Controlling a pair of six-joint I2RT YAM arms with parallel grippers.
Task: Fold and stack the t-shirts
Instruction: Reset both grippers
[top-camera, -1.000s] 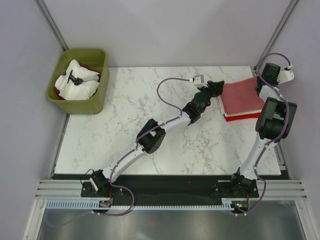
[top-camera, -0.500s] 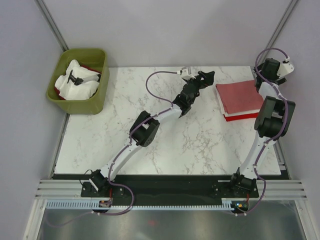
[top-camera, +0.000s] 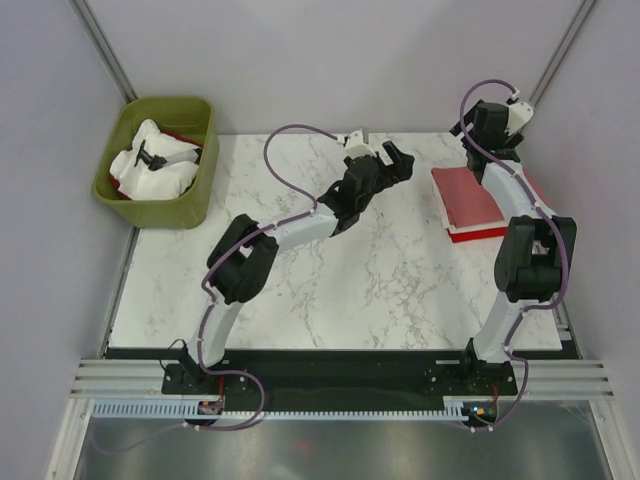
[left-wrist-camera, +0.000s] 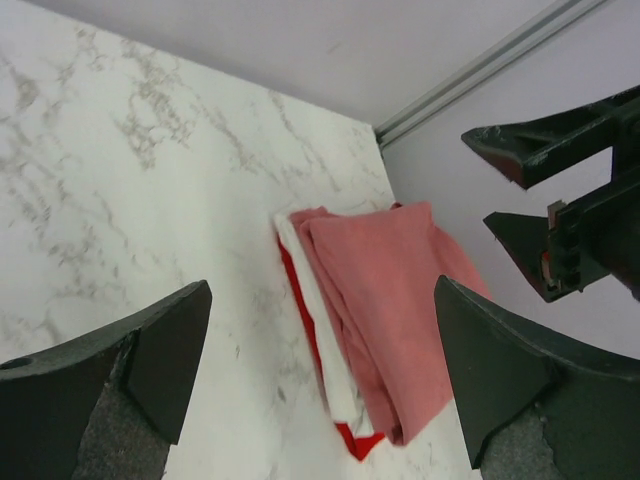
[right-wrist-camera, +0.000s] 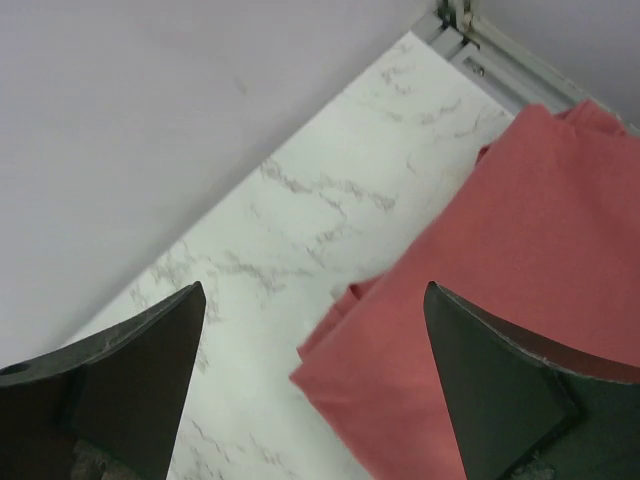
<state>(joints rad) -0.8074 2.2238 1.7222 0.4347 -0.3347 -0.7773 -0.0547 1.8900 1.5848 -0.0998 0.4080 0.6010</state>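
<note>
Both arms reach to the far side of the marble table (top-camera: 300, 280), and each gripper stands wide with nothing between its fingers. The left gripper (top-camera: 397, 162) hangs over bare marble. Ahead of it, towards its right finger, lies a folded stack of three t-shirts, well apart from its tips.

The salmon-red t-shirt (top-camera: 470, 192) lies on top. The cream-white t-shirt (left-wrist-camera: 318, 315) shows only as a thin edge beneath it. The bright red t-shirt (top-camera: 482, 234) peeks out at the bottom.

The right gripper (top-camera: 470, 128) is held above the far end of that stack, near the table's back corner. From its own wrist camera, the salmon-red cloth fills the space under its right finger, and the cloth's folded edge runs between the two tips. (The left wrist camera also catches this gripper (left-wrist-camera: 525, 195) from the side, its two dark fingers parted in the air beyond the stack.)

Well away from both tools, off the table's far left corner, a green bin (top-camera: 190, 205) holds crumpled white cloth (top-camera: 150, 178) with a sliver of red (top-camera: 182, 137) behind it.
</note>
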